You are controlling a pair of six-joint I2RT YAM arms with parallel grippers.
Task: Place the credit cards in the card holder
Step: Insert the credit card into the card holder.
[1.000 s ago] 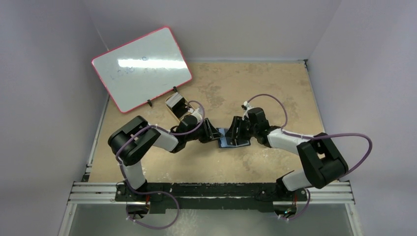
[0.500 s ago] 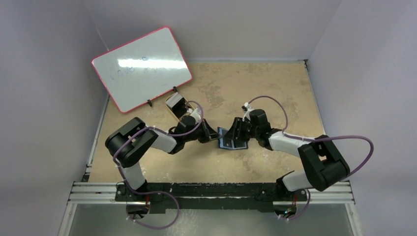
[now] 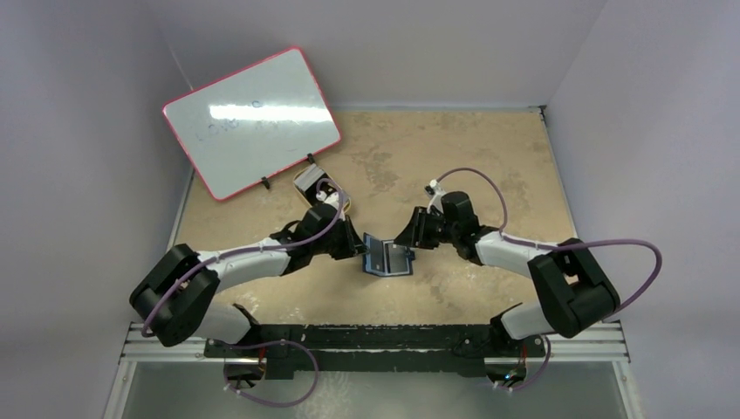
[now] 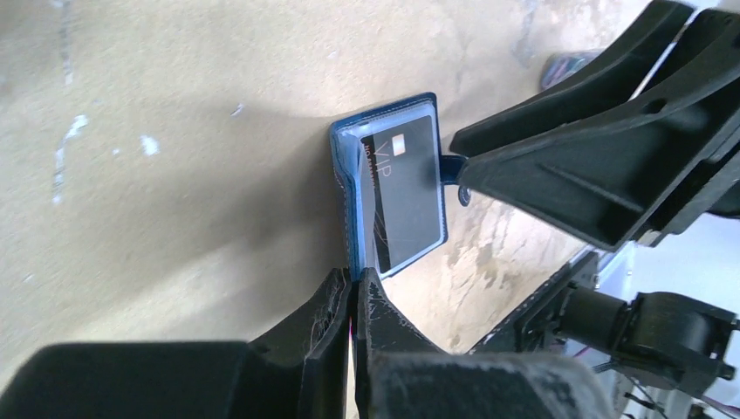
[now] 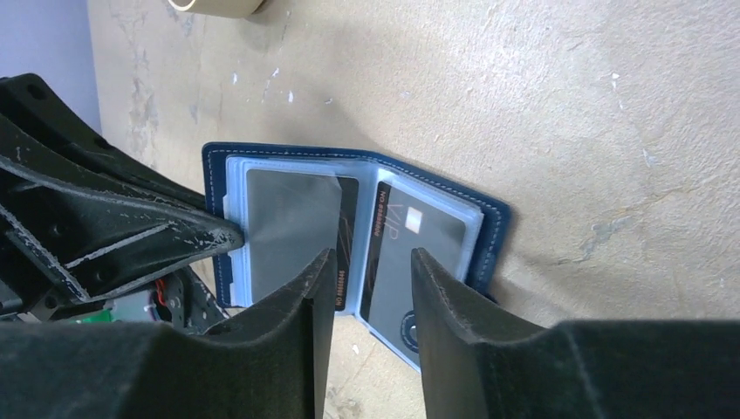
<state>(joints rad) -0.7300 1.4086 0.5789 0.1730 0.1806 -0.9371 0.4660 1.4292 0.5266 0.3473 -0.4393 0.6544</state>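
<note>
A mottled tan table (image 3: 489, 157) sits between pale walls. Just below the middle of the overhead view, the navy card holder (image 3: 387, 259) lies open on it. Two credit cards (image 5: 292, 231) are tucked in its glossy pockets, and one of them is marked VIP. The left gripper (image 4: 352, 301), fingers pressed together, pinches the card holder by its edge. The right gripper (image 5: 371, 279) hangs spread above the fold. Farther back, in the upper left, a red-rimmed whiteboard (image 3: 251, 120) stands tilted.
</note>
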